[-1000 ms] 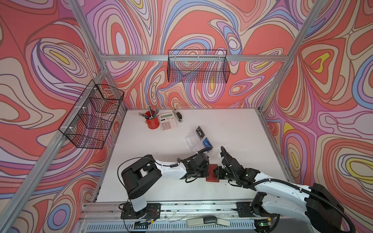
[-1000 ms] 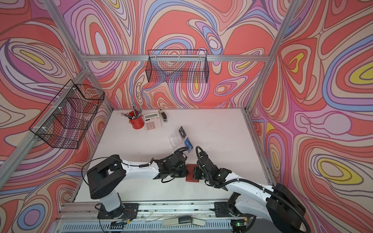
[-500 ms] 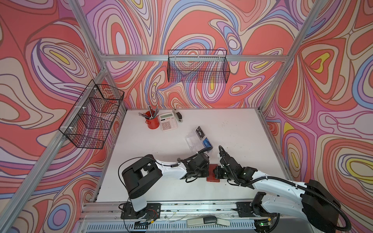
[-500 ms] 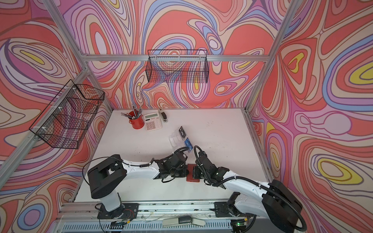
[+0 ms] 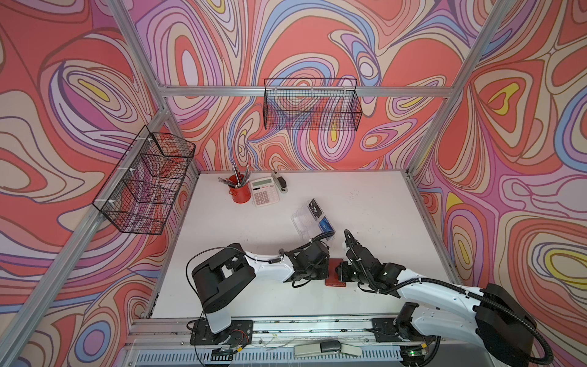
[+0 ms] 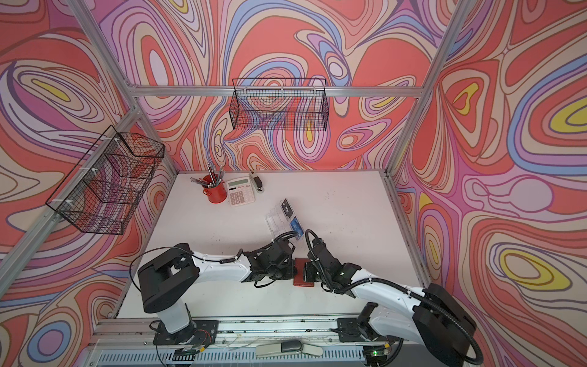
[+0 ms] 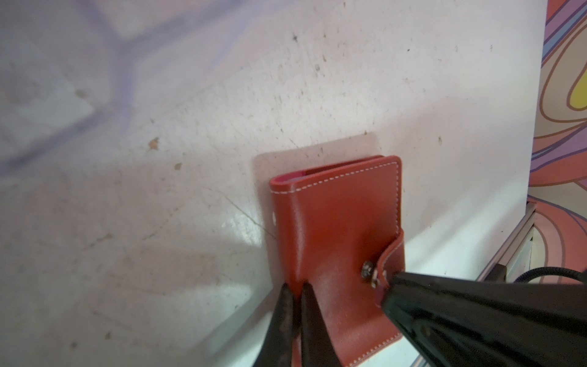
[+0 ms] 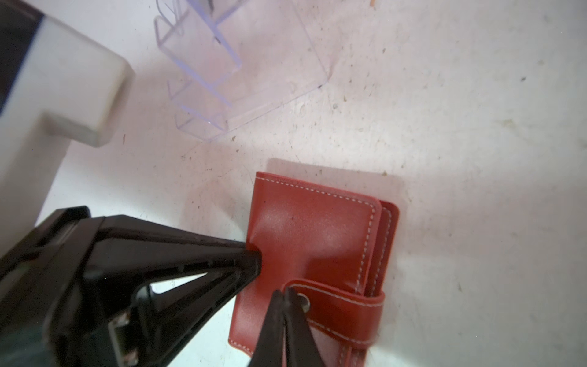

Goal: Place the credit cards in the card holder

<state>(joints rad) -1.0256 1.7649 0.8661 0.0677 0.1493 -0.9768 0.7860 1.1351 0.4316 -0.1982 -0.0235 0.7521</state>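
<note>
nothing loaded. card holder (image 5: 335, 274), lower centre, unsnapped; credit cards (image 5: 326, 226) above in clear stand (image 5: 300, 221). left gripper (image 7: 295, 290) clenched at spine (image 7: 286, 238), right gripper (image 8: 283, 293) clenched at strap (image 8: 344, 302) (grasp unconfirmed).

Covering much of the card holder (image 5: 333, 275) in both top views, with the right gripper (image 5: 342, 275) over one side and the left gripper (image 5: 324, 273) over the other. Running a corner of the holder off the left wrist view's edge. Smearing the acrylic stand (image 7: 47, 95) into a blur there, and cropping it in the right wrist view. Keeping the print on the credit cards (image 5: 314, 210) too small to read.
</note>
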